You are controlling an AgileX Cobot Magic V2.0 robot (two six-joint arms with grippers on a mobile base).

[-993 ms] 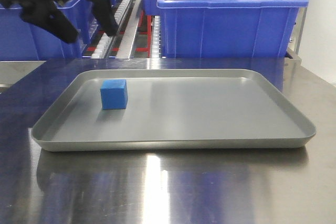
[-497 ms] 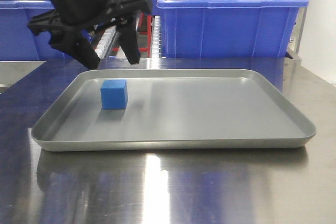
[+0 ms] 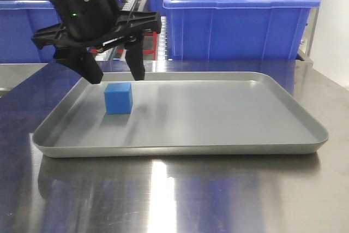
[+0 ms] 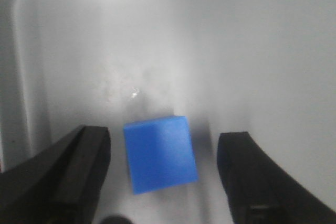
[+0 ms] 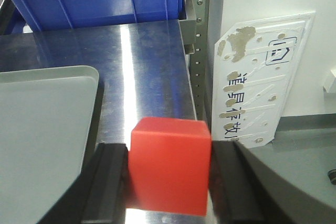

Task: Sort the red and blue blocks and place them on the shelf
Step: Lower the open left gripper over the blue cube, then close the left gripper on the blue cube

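My left gripper (image 3: pixel 115 76) hangs with its fingers spread wide, just above the blue block (image 3: pixel 118 97) and straddling it without touching it (the wrist view shows a clear gap on each side). That cube sits in the grey tray (image 3: pixel 180 149), toward its left side, on the steel table (image 3: pixel 229 200). My right gripper (image 5: pixel 169 182) is clamped on the red block (image 5: pixel 170 163), over the table beside the tray's corner.

The blue block (image 4: pixel 160 153) was seen in the lower centre of the frame, lying on the pale grey tray (image 4: pixel 252 40), whose rounded corner was shown at the upper left. The black jaws of the left gripper (image 4: pixel 164 139) were spread at the lower left and lower right. The block was framed between them, with a gap on either side.
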